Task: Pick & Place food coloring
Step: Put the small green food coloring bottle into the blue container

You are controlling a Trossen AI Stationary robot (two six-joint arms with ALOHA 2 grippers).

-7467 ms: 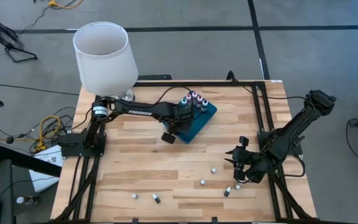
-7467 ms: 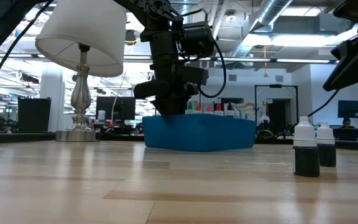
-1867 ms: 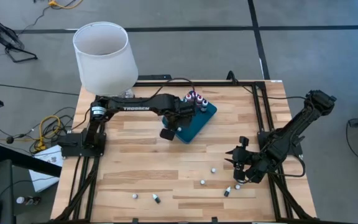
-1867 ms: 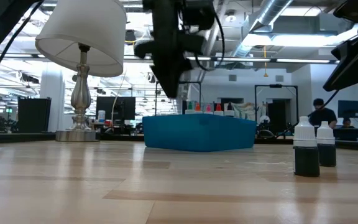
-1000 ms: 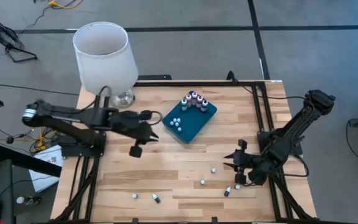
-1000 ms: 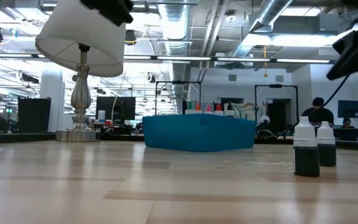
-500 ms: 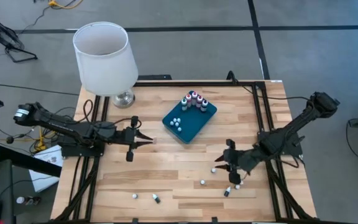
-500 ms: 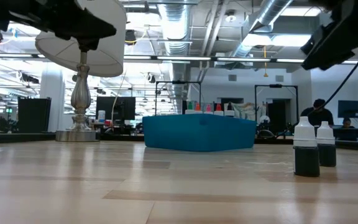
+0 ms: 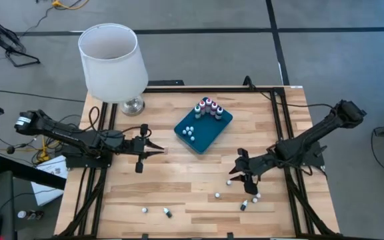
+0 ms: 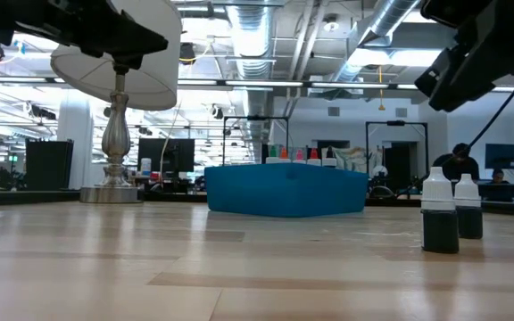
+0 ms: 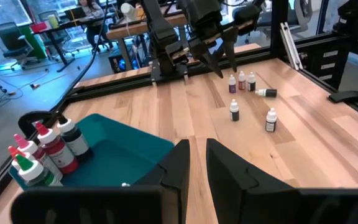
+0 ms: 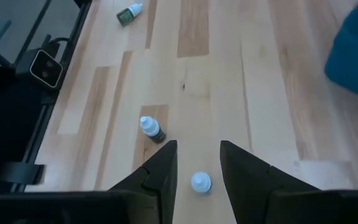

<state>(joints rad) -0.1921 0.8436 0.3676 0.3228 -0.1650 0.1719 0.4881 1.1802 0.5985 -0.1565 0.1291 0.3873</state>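
Part done: I count several bottles in teal tray (image 9: 205, 133). Loose bottles (image 9: 217, 196) left on counter (image 9: 179, 180). My right claw (image 12: 196, 163), spread and empty, hovers above one; left claw (image 9: 153, 149) slightly open, parked.

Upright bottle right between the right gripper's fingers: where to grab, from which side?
Take the bottle around its body just under the white cap, coming straight down from above. It stands upright, cap up, between the right gripper's open fingers, and it has bare table around it, so a vertical descent probably needs only slight centring.
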